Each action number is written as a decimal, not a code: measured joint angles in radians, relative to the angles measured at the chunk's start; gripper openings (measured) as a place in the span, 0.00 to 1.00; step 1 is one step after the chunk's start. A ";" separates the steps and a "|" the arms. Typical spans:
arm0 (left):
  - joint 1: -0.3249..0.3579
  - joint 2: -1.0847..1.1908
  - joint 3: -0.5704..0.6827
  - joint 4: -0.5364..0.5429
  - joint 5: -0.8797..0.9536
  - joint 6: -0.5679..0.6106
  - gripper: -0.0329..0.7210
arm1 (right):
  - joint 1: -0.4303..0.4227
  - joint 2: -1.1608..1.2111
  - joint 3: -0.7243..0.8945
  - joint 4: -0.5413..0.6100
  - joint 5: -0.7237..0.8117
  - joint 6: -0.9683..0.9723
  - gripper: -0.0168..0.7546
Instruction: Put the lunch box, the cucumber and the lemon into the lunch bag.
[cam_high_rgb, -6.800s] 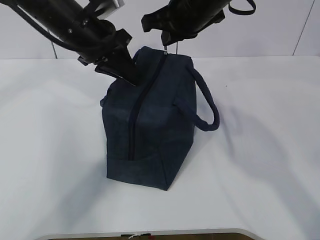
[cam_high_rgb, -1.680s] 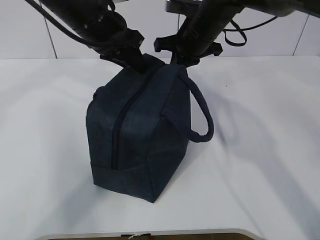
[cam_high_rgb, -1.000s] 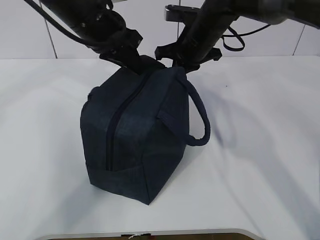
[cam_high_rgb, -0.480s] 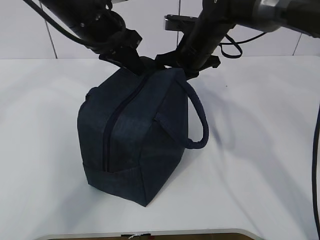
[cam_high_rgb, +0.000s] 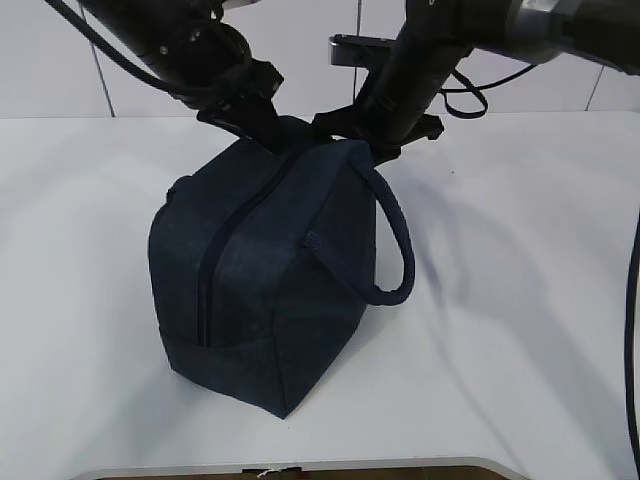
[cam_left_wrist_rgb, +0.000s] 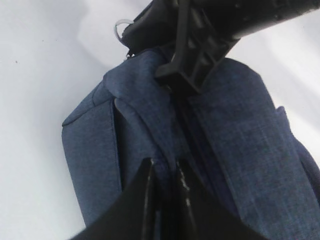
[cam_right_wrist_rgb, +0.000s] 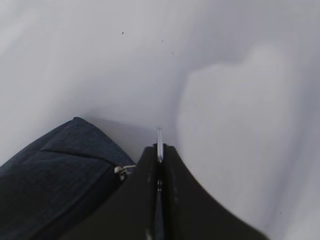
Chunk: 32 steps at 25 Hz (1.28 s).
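Right wrist view shows the right gripper (cam_right_wrist_rgb: 159, 165) with its two black fingers pressed together on a thin silver metal ring pull (cam_right_wrist_rgb: 159, 137), which sticks out at 12 o'clock from between the tips. At 8 o'clock from those tips lies a corner of the large dark navy fabric lunch bag (cam_right_wrist_rgb: 55, 175). Left wrist view shows the left gripper (cam_left_wrist_rgb: 164, 172) with its jaws pinching a fold of the bag's navy cloth beside the closed zipper line; the ring pull (cam_left_wrist_rgb: 121, 26) shows at 11 o'clock, at the bag's far end. From the exterior camera, the bag (cam_high_rgb: 270, 260) stands on the white table (cam_high_rgb: 520, 300), zipper shut, one looped handle (cam_high_rgb: 395, 240) hanging at 3 o'clock. Both arms meet at its far top edge.
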<state>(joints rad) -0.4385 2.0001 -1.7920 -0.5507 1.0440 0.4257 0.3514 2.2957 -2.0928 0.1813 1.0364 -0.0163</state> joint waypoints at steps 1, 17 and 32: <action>0.000 0.000 0.000 0.000 0.002 0.000 0.08 | 0.000 0.000 -0.002 0.000 0.005 0.000 0.04; 0.000 -0.006 0.000 0.005 0.032 0.000 0.08 | -0.004 0.006 -0.269 -0.047 0.197 -0.010 0.51; 0.011 -0.016 0.000 0.044 0.114 -0.065 0.40 | -0.004 -0.190 -0.181 -0.172 0.215 -0.067 0.52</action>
<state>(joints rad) -0.4278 1.9843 -1.7920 -0.5063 1.1578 0.3604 0.3478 2.1055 -2.2733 0.0093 1.2513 -0.0829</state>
